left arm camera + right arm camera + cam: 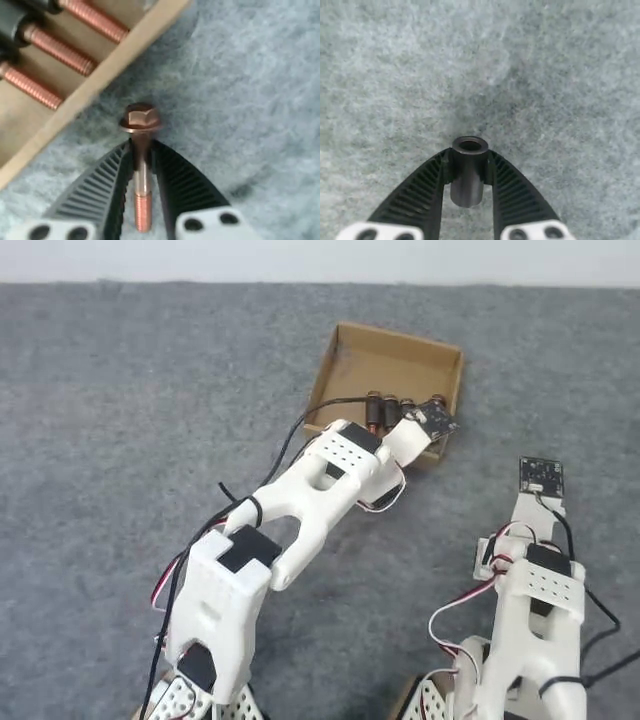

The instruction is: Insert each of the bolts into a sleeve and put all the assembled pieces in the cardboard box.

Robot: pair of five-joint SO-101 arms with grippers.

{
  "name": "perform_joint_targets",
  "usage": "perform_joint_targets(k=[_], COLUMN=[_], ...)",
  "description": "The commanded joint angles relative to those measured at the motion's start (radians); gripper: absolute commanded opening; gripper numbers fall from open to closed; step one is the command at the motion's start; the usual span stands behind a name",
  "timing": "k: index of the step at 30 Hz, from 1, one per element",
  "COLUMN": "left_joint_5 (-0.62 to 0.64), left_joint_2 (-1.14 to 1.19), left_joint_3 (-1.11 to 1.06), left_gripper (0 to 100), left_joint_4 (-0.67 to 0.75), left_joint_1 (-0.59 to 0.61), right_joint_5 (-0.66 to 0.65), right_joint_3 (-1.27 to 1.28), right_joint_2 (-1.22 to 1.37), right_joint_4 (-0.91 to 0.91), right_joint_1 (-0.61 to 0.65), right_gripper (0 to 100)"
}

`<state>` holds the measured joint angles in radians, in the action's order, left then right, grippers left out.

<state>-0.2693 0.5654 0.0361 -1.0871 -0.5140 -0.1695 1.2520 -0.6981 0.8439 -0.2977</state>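
Observation:
A copper bolt (141,165) with a hex flange head is pinched between the ribbed black fingers (112,175) of my left gripper (142,145), head pointing outward, just outside the cardboard box (107,67). Inside the box lie several assembled pieces (62,50), copper threads sticking out of black sleeves. In the high view the left arm (340,465) hangs over the near edge of the box (345,355), with the assembled pieces (388,406) beside it. My right gripper (469,160) is shut on a black sleeve (468,170), bore end facing away, above the grey carpet.
Grey carpet (120,420) covers the whole table surface. The right arm (535,570) stands to the right of the box, its wrist board (541,476) pointing away. A white wall strip (300,260) runs along the far edge.

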Motion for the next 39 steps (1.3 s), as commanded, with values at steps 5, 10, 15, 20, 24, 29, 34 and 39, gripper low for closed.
perform_joint_targets(k=[5, 10, 15, 20, 24, 29, 34, 39], left_joint_5=[0.238, 0.318, 0.333, 0.334, 0.334, 0.338, 0.44, 0.554], left_joint_2=[-0.017, -0.086, -0.203, -0.319, -0.425, -0.509, -0.523, -0.523], left_joint_3=[0.047, 0.028, -0.085, -0.26, -0.389, -0.499, -0.53, -0.53], left_gripper=[1, 1, 1, 1, 1, 1, 2, 2], left_joint_4=[-0.101, -0.144, -0.132, -0.052, -0.006, 0.054, 0.072, 0.081], left_joint_1=[-0.006, 0.02, 0.071, 0.118, 0.149, 0.226, 0.339, 0.454], right_joint_5=[-0.029, -0.029, -0.029, -0.029, -0.029, -0.029, -0.029, -0.028], right_joint_3=[0.006, 0.006, 0.008, 0.008, 0.008, 0.008, 0.008, 0.008], right_joint_2=[-0.041, -0.041, -0.041, -0.041, -0.041, -0.041, -0.041, -0.041], right_joint_4=[-0.047, -0.048, -0.045, -0.045, -0.047, -0.042, -0.041, -0.041], right_joint_1=[0.005, 0.005, 0.005, 0.005, 0.005, 0.005, 0.005, 0.005], right_gripper=[0.6, 0.6, 0.6, 0.6, 0.6, 0.6, 0.6, 0.6])
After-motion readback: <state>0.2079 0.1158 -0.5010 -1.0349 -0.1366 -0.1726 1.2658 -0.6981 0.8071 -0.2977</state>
